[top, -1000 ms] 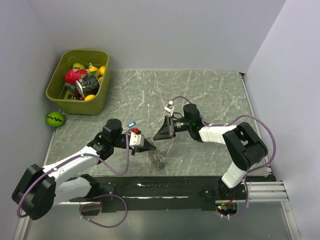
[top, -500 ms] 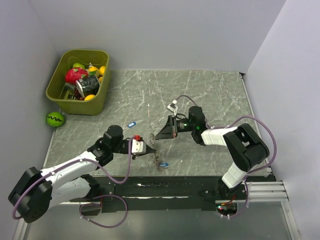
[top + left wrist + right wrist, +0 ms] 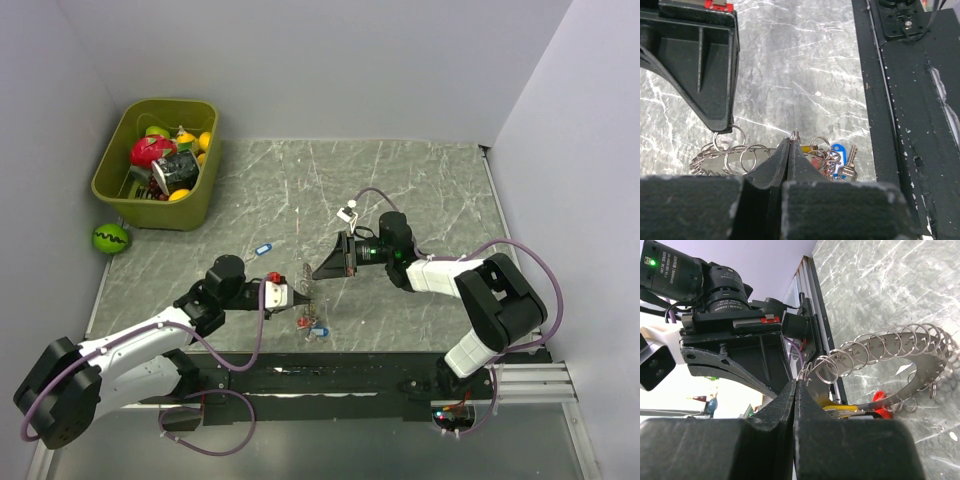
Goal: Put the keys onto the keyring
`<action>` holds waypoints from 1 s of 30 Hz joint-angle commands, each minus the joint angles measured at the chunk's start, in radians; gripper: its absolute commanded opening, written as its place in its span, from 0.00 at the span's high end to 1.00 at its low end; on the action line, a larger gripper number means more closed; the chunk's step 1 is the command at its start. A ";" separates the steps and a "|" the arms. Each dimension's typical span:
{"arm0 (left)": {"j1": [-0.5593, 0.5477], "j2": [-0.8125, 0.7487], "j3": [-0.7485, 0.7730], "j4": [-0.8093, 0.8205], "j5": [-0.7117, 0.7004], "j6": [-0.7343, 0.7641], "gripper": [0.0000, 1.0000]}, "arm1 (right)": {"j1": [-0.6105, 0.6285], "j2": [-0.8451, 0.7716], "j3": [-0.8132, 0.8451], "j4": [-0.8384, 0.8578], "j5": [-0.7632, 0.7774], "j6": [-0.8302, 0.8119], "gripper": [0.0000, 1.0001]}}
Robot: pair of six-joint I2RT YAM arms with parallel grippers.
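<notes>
The keyring (image 3: 890,362) is a curved silver band strung with several small split rings; it hangs between my two grippers just above the table. My right gripper (image 3: 796,383) is shut on the rings at one end of it. My left gripper (image 3: 791,141) is shut on a small ring at the other end, where the keys (image 3: 840,159) bunch up with blue, yellow and red tags. From above, the left gripper (image 3: 302,297) and right gripper (image 3: 320,273) nearly meet, tip to tip, and the keys (image 3: 312,325) lie below them. Another blue-tagged key (image 3: 263,249) lies alone behind the left arm.
A green bin (image 3: 118,192) full of toys stands at the back left, with a green ball (image 3: 110,238) beside it off the mat. The black rail (image 3: 330,372) runs along the near edge, just in front of the keys.
My left gripper has dropped slightly, and the right gripper has barely moved. The bunch of tagged keys now shows below the grippers.
</notes>
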 commanded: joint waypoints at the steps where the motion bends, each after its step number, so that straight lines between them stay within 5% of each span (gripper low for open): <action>1: -0.004 -0.017 0.006 0.061 -0.035 0.004 0.99 | -0.007 -0.043 0.027 0.023 -0.004 -0.027 1.00; 6: -0.004 0.013 0.015 0.058 -0.059 0.000 0.98 | -0.007 -0.048 0.029 -0.123 0.044 -0.125 1.00; 10: -0.003 0.024 0.011 0.098 -0.030 -0.008 0.72 | -0.008 -0.049 0.017 -0.132 0.058 -0.139 1.00; 15: -0.006 -0.002 -0.003 0.158 -0.027 -0.035 0.54 | -0.008 -0.054 0.012 -0.127 0.061 -0.142 1.00; 16: -0.006 -0.014 -0.005 0.182 -0.030 -0.045 0.40 | -0.007 -0.051 0.010 -0.120 0.059 -0.142 1.00; 21: -0.004 -0.053 -0.021 0.312 -0.090 -0.192 0.22 | -0.007 -0.039 0.007 -0.091 0.027 -0.147 1.00; 26: 0.025 -0.065 0.009 0.334 -0.113 -0.299 0.17 | -0.019 -0.028 0.000 -0.054 0.007 -0.142 1.00; 30: 0.126 -0.062 0.000 0.445 0.008 -0.493 0.18 | -0.033 -0.019 -0.009 -0.022 0.001 -0.116 1.00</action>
